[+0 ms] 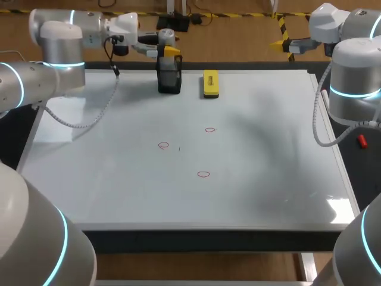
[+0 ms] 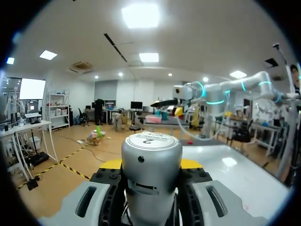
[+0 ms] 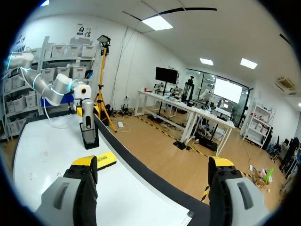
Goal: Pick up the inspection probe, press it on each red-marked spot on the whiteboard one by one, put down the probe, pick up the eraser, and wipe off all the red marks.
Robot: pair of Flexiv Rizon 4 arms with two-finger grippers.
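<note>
The inspection probe, a silver cylinder, stands upright in a black holder at the whiteboard's far edge. My left gripper is at its top, and in the left wrist view both fingers press its sides. The right wrist view shows the probe in the holder. A yellow eraser lies just right of the holder. Three red marks sit mid-board. My right gripper hangs open and empty off the board's far right corner.
The whiteboard covers most of the table. My right arm stands over the board's right edge, with a small red object beside that edge. A cable droops from my left arm over the board's left part.
</note>
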